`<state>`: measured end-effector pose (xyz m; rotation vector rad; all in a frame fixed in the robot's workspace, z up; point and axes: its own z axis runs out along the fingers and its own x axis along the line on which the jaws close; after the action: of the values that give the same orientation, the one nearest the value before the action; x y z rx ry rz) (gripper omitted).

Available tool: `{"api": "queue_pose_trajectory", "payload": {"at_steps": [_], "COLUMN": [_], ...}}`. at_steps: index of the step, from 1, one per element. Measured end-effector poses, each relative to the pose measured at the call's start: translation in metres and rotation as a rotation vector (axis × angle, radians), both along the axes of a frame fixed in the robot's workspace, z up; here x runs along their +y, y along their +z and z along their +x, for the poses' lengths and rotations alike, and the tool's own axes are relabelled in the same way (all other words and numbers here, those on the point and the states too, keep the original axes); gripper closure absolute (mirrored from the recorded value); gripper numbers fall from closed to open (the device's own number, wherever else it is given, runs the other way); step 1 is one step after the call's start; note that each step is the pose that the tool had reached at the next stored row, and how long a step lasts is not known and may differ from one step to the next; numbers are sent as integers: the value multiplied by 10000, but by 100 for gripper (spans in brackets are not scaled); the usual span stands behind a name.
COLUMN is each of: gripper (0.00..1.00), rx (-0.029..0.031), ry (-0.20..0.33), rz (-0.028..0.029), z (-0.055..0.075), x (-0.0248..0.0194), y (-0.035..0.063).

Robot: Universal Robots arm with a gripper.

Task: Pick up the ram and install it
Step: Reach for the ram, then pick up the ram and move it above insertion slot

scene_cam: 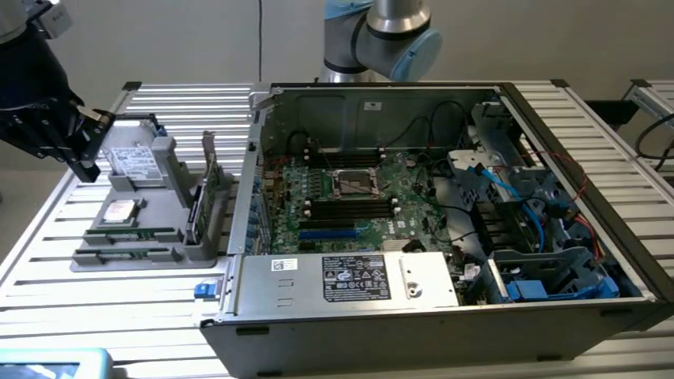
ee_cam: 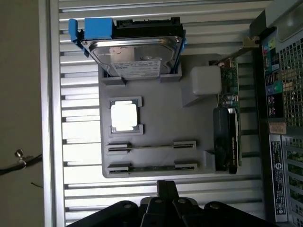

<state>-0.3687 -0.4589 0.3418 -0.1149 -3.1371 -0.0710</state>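
Observation:
Two ram sticks stand on edge in the slots of a grey parts tray. One ram stick sits a little further into the tray than the other. My black gripper hangs above the table at the exterior view's left of the tray, apart from both sticks. Its fingers are shut together with nothing between them. The open computer case lies at the exterior view's right of the tray, with the motherboard and its dark memory slots exposed.
The tray also holds a silver hard drive in a blue bracket, a square processor and a tall green expansion card. Everything rests on a slatted aluminium table. Cables and drive cages crowd the case's right side.

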Motion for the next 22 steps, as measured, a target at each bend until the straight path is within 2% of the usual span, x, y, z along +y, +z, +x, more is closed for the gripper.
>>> {"api": "queue_pose_trajectory", "payload": {"at_steps": [3,8,22], "gripper": [89,89,89], "rx": [5,5,7], "ry": [1,1,1], "rz": [-12,-64,-67], "z": [0,-5,-25], "x": [45,132,136], "y": [0,0,0]}}
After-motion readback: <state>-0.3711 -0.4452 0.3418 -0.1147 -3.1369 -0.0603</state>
